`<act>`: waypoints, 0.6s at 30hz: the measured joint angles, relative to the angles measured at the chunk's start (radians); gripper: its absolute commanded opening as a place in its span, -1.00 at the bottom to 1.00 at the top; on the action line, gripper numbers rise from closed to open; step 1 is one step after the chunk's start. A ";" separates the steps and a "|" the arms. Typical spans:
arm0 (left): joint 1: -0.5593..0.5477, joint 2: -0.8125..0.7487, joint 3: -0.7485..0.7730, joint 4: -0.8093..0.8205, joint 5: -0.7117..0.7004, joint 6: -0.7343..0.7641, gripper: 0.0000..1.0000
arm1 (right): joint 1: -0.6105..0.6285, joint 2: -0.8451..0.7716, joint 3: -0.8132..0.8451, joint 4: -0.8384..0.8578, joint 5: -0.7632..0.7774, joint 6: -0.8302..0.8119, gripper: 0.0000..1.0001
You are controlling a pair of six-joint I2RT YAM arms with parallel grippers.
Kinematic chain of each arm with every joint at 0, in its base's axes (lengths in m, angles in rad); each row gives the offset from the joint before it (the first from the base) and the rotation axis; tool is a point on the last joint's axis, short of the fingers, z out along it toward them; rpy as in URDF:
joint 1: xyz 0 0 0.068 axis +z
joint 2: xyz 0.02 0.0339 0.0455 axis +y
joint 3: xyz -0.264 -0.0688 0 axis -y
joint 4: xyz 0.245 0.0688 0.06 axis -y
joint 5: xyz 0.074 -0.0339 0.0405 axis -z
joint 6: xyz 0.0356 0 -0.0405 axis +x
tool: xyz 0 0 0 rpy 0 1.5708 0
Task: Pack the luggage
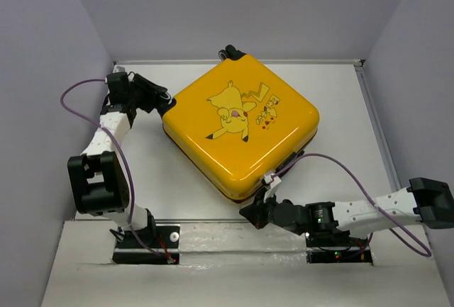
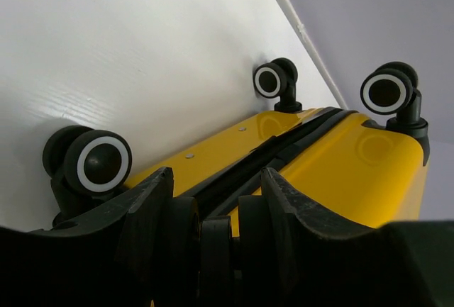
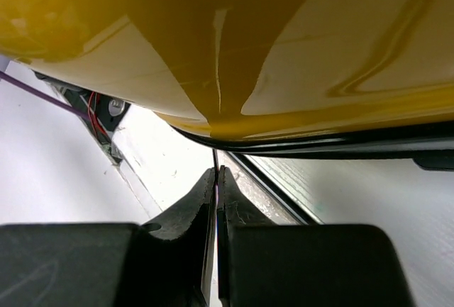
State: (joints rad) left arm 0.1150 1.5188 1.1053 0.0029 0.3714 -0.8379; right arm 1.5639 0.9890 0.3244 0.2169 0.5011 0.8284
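Flanking the closed luggage (image 1: 241, 133), left claw (image 2: 218, 179) stands closed on a wheel (image 2: 104, 162), right claw (image 3: 216, 179) clenched.

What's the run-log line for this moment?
luggage: closed, flat on table | left gripper: closed on a wheel at wheel end | right gripper: shut at near edge

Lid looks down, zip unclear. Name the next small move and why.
Probably slide the right pincer, shut at the luggage's near corner by the black zipper trim, along it. The left pincer grips a corner wheel, likely bracing.
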 measured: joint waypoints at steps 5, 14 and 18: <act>0.018 0.023 0.000 0.007 0.033 0.009 -0.25 | -0.005 -0.019 0.006 -0.064 0.000 0.019 -0.10; 0.111 0.043 -0.011 0.078 0.032 0.045 0.98 | -0.008 -0.186 -0.010 -0.303 0.037 0.092 -0.37; 0.142 -0.086 -0.058 0.076 -0.018 0.053 0.98 | -0.021 -0.296 -0.014 -0.423 0.094 0.148 -0.86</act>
State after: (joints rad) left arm 0.2573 1.4330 1.0470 0.0784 0.3538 -0.7845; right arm 1.5425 0.6933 0.3107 -0.2058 0.5953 0.9764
